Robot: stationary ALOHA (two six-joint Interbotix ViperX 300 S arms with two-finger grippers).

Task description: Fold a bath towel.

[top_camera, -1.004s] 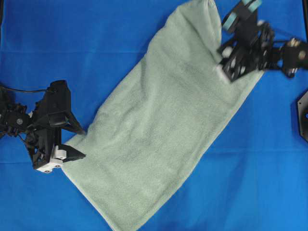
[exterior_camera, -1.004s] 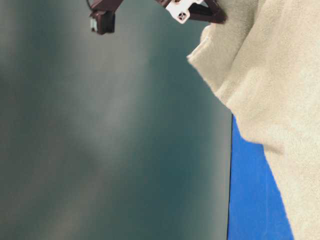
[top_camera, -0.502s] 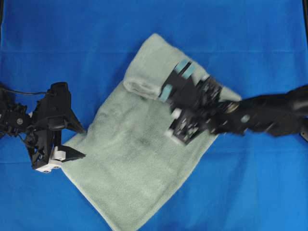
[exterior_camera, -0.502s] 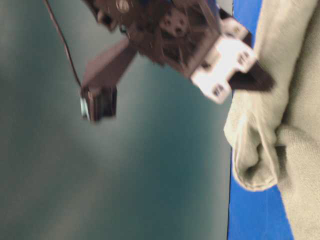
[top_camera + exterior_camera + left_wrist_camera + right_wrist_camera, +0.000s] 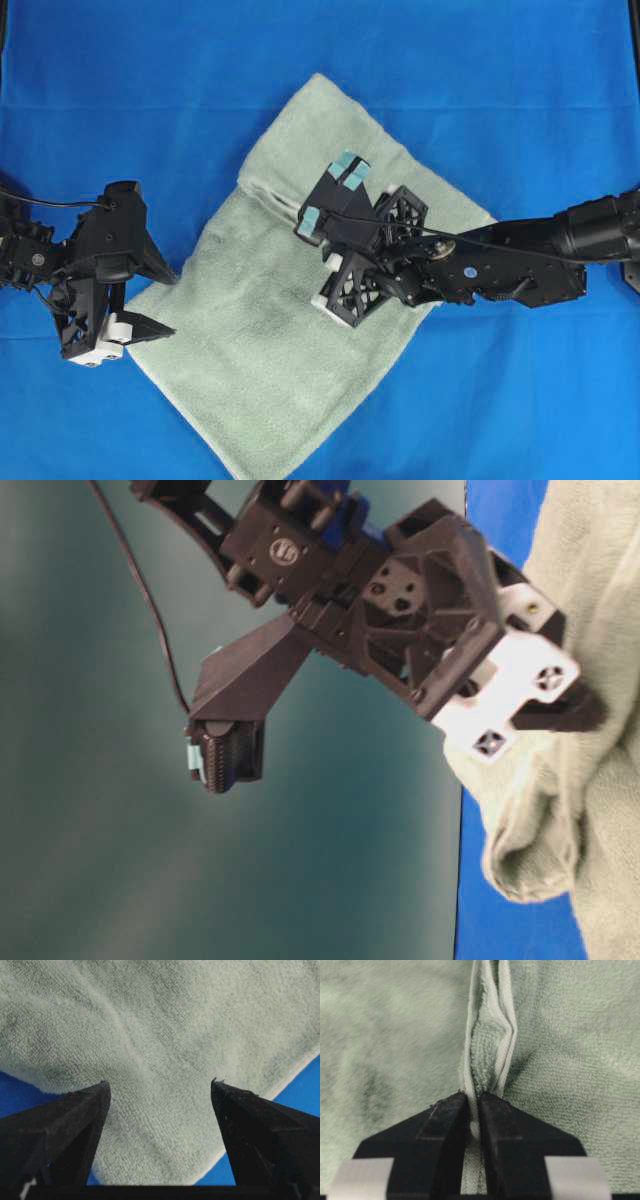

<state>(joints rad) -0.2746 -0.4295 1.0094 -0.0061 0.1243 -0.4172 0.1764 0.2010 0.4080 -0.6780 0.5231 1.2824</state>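
On the worktop, spread over a bright blue cloth (image 5: 520, 90), lies the large pale sage-green terry bath towel (image 5: 260, 360), plain and fuzzy, its nap showing faint darker patches in the wrist views. Its long axis runs on a diagonal in the overhead view, from the lower left up toward the upper right. The upper end is doubled back over the body, so a second layer covers the upper part and a soft rounded fold edge crosses the towel there. A flat stitched hem, smoother than the looped pile, runs pale along the lower left edge.

Above the doubled part sits the right claw (image 5: 330, 300), black plastic with white printed blocks at the finger roots. Its two fingers are clenched on a bunched ridge of towel hem (the right wrist view shows the flat band pinched upright between them, pile swelling on either side).

At the towel's lower left corner sits the left claw (image 5: 165, 298), fingers spread wide and holding nothing. From its wrist camera the two dark wedge-shaped fingers (image 5: 75, 1120) frame the corner of the towel, with blue cloth showing past the hem.
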